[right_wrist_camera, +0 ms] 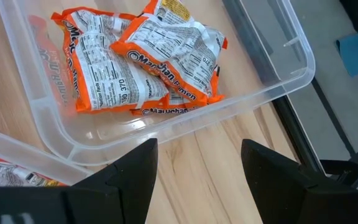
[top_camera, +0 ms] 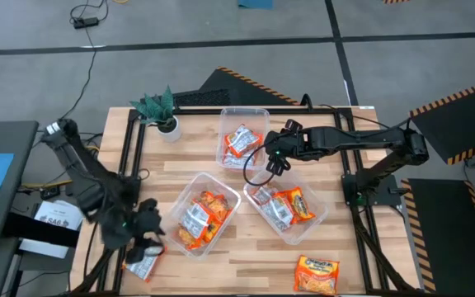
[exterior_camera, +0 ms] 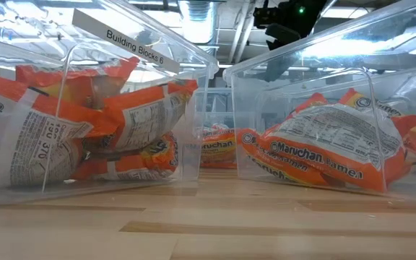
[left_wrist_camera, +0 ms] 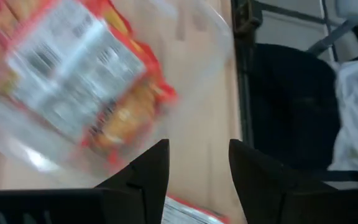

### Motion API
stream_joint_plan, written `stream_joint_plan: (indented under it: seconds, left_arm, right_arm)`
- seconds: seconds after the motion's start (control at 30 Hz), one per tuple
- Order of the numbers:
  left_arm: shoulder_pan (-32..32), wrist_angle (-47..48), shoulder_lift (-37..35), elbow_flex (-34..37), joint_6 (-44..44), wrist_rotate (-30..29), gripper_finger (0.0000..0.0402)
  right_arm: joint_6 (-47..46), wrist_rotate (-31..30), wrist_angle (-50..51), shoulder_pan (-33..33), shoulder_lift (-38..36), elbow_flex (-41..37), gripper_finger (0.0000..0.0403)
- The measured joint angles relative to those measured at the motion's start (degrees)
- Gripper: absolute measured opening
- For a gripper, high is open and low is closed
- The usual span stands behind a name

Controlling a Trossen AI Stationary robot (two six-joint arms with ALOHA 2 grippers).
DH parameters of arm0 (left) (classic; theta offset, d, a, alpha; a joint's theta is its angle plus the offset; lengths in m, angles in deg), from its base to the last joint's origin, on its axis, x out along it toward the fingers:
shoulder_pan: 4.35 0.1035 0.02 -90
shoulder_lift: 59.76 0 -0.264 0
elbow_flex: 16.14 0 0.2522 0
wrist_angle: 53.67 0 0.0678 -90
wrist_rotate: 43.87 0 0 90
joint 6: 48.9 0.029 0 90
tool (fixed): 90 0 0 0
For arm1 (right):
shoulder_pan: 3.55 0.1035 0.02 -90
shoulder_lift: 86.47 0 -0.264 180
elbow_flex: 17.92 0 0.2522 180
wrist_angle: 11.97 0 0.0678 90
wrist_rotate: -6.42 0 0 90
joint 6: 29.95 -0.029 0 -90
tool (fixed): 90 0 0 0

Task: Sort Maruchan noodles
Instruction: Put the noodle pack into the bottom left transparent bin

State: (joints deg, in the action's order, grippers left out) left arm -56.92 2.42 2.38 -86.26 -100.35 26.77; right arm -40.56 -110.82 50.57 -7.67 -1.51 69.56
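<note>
Three clear tubs hold Maruchan noodle packets: a far one (top_camera: 243, 139), a near-left one (top_camera: 204, 214) and a right one (top_camera: 289, 210). One orange packet (top_camera: 317, 274) lies loose at the table's near right. A silvery packet (top_camera: 142, 266) lies at the near left corner. My left gripper (top_camera: 145, 238) hangs open above it, and the packet's edge (left_wrist_camera: 188, 213) shows low between its fingers (left_wrist_camera: 197, 146). Whether they touch I cannot tell. My right gripper (top_camera: 272, 161) stands open above the bare wood between the far and right tubs, near the far tub's packets (right_wrist_camera: 148, 56).
A small potted green plant (top_camera: 162, 111) stands at the far left corner. Bare wood lies along the near edge between the two loose packets. In the low view the near-left tub (exterior_camera: 85, 108) and the right tub (exterior_camera: 323, 137) stand close together.
</note>
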Motion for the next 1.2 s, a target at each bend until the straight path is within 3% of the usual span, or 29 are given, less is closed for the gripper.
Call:
stream_joint_plan:
  seconds: [0.17, 0.33, 0.47, 0.73, 0.9, 1.2]
  left_arm:
    - [-10.8, -0.1, 2.9, 0.0, -13.5, -7.5, 0.0151]
    - [-16.9, 3.8, 9.2, -0.1, -27.0, -11.4, 0.0151]
    - [-17.5, 8.3, 16.4, -0.1, -34.6, -7.6, 0.0151]
    - [-16.3, 8.8, 26.6, 0.0, -34.8, 1.1, 0.0151]
    - [-16.3, 9.8, 30.0, 0.0, -36.3, 5.0, 0.0151]
    - [-16.3, 9.2, 31.7, 0.4, -40.2, 5.6, 0.015]
  right_arm:
    - [0.4, 0.0, 0.0, 0.0, 0.0, 0.0, 0.0255]
    - [0.5, 0.0, -0.1, 0.0, 0.0, 0.0, 0.0255]
    - [0.5, 0.0, -1.0, 0.0, 0.0, 0.0, 0.0255]
    - [0.6, 0.0, -2.4, 0.0, 0.0, 0.0, 0.0255]
    - [0.5, 0.0, -3.1, 0.3, 0.0, 0.0, 0.0255]
    - [0.6, 0.1, -3.2, 0.4, 0.0, 0.0, 0.0255]
